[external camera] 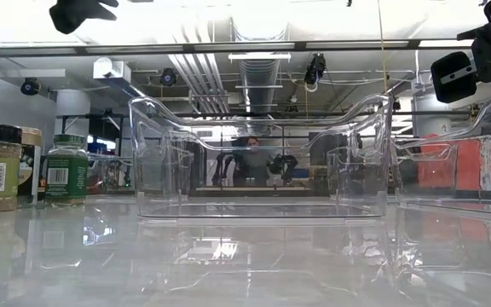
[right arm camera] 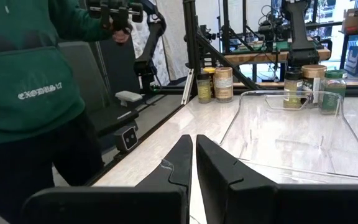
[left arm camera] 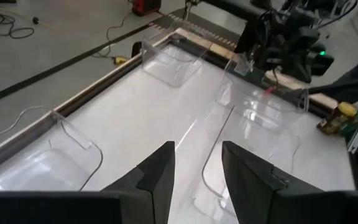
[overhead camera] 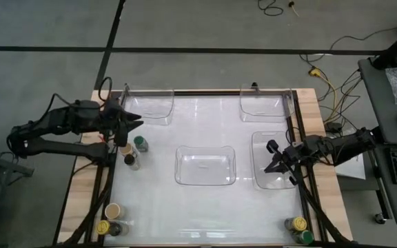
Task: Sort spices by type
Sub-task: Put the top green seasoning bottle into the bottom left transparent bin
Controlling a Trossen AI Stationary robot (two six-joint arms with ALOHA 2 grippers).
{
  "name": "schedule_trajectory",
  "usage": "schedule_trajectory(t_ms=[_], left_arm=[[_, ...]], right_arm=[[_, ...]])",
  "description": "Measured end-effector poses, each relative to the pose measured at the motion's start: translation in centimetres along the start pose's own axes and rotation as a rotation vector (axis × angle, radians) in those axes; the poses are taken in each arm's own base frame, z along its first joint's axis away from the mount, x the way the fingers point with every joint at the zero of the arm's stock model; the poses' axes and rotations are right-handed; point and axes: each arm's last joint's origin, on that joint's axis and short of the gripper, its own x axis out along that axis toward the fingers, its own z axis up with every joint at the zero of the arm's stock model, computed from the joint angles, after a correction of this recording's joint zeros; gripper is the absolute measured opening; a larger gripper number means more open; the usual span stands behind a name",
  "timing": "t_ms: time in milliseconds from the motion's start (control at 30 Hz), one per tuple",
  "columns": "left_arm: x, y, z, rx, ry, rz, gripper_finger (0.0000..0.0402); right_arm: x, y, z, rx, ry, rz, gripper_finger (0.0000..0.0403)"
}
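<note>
A: How far along is the sorting?

B: Barely begun, I'd judge. At the near edge of the worktop (overhead camera: 205,220) three jars (overhead camera: 109,219) stand bunched in the left corner (a tan lid, a yellow, a dark one) and two jars (overhead camera: 299,230) in the right corner, yellow and green. Partway up the left edge three more jars (overhead camera: 134,152) stand together. All four clear trays (overhead camera: 205,166) look empty.

A: And the grippers?

B: The left gripper (left arm camera: 194,171) hovers above that left-edge trio, fingers partly apart with nothing between them. The right gripper (right arm camera: 194,155) is closed and empty, hanging over the tray by the right edge.

A: The surroundings?

B: A glossy white surface in a wooden border; grey floor with cables beyond. A person in a green hoodie (right arm camera: 23,74) stands beside it.
</note>
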Motion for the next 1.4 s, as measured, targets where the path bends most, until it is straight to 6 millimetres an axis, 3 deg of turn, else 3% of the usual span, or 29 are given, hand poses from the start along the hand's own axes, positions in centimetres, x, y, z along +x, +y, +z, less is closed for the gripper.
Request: schedule_trajectory(t_ms=[300,500,733,1033,1400], left_arm=[[0.2,-0.5,1.1,0.022,-0.015,-0.009,0.0119],[0.6,-0.7,0.6,0.032,0.073,-0.059,0.0121],[0.7,-0.6,0.4,0.066,0.249,0.01,0.017],[3.9,-0.6,-0.7,0.138,0.496,0.207,0.0266],[6.7,-0.7,-2.1,0.053,0.719,0.369,0.0263]], right_arm=[[0.0,0.0,0.0,0.0,0.0,0.0,0.0013],[0.0,0.0,0.0,0.0,0.0,0.0,0.0013],[0.0,0.0,0.0,0.0,0.0,0.0,0.0013],[0.0,0.0,0.0,0.0,0.0,0.0,0.0013],[0.0,0.0,0.0,0.0,0.0,0.0,0.0013]])
